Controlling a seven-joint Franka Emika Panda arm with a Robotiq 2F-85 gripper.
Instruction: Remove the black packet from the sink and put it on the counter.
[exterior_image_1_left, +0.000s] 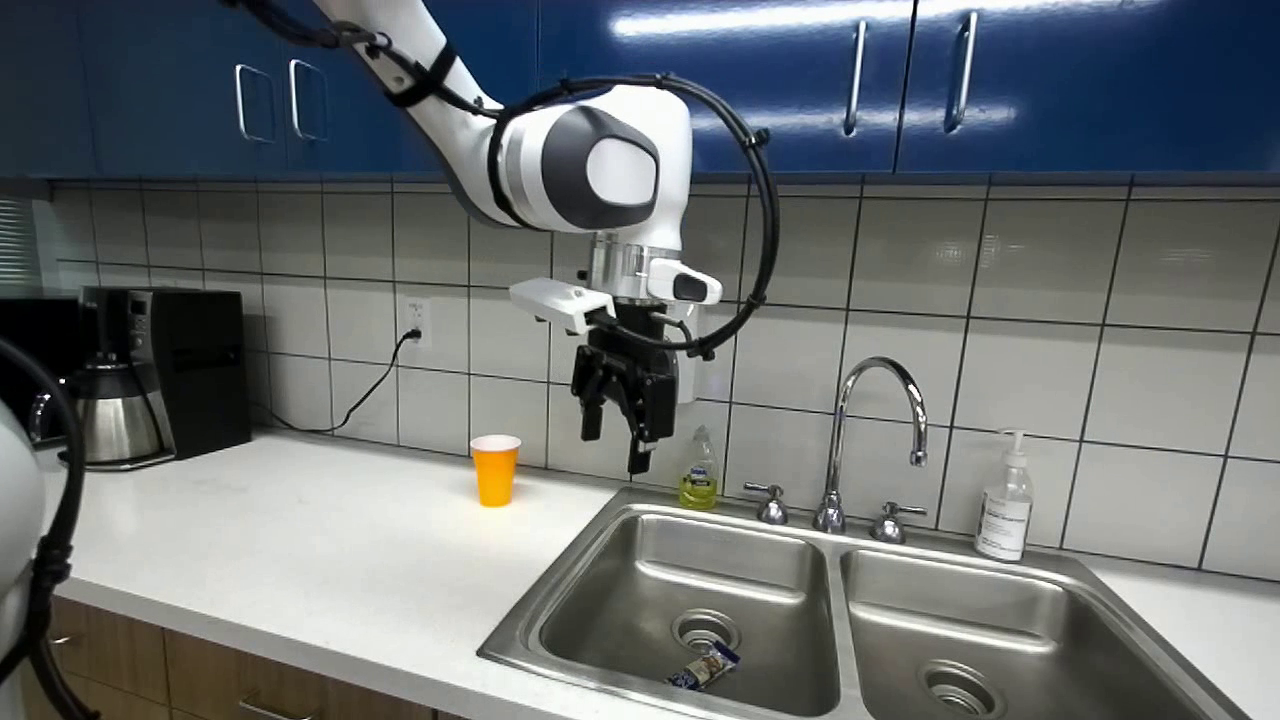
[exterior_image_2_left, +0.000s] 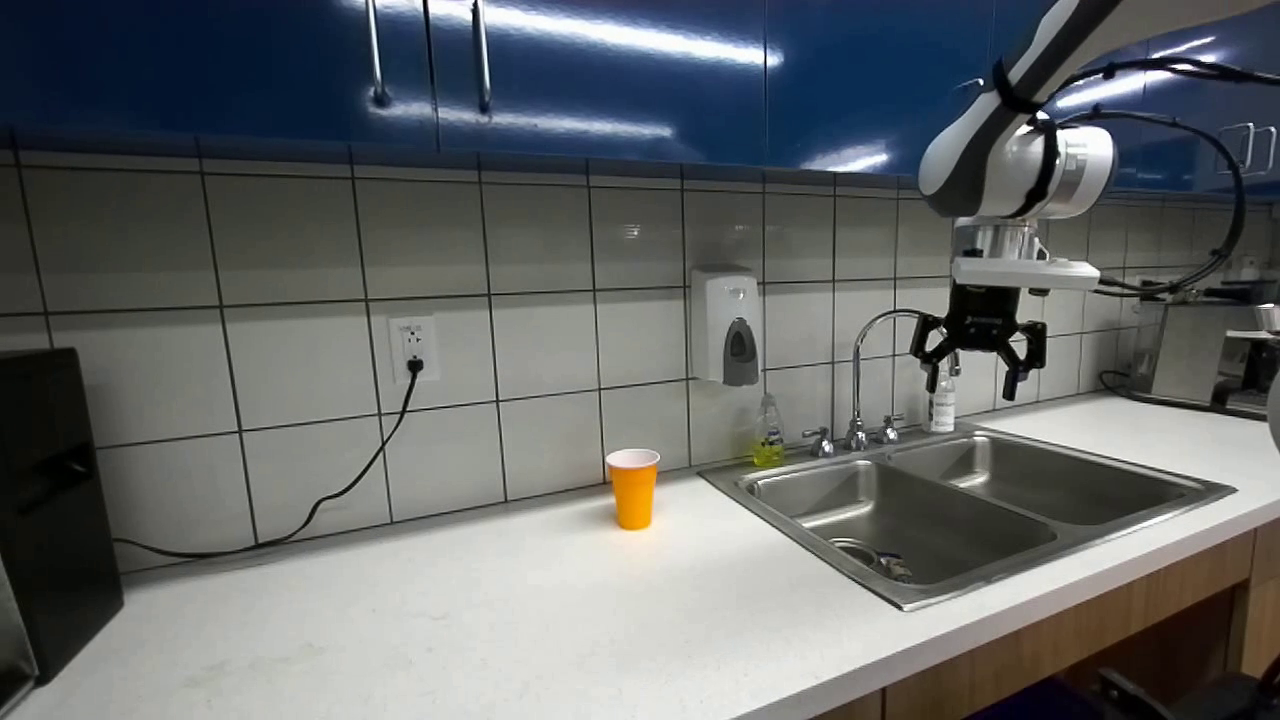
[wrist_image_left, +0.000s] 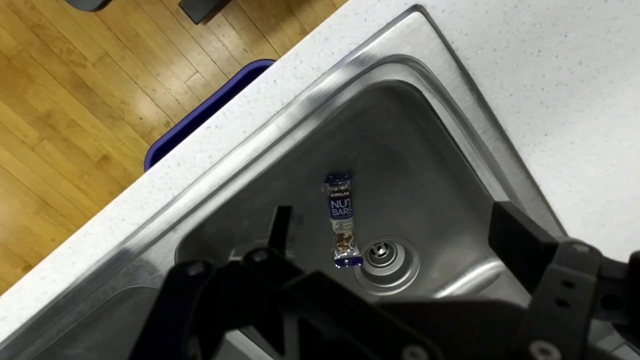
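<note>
the black packet (wrist_image_left: 344, 215) is being seen on the floor of the sink (wrist_image_left: 407, 35), 9 o'clock basin in both exterior views; in the wrist view its length is being laid near 12-to-6, drain (wrist_image_left: 387, 262) just beside its lower end at 3 o'clock. gripper (exterior_image_2_left: 971, 386) is being held well above, jaws wide, nothing being gripped. step is being judged as the descent to grasp. fingers (wrist_image_left: 520, 245) are being lined up about 9-to-3, so the narrow width is probably being squared and little twist is being needed. black packet is being shown on the 9 o'clock side of mid-gap; recentring is being advised on the way down. straight, slow lowering nearly to the sink floor is being recommended, since a thin, glossy wrapper may be slipping from a shallow pinch. counter (exterior_image_1_left: 330, 520), toward 9 o'clock, is being left for after.
</note>
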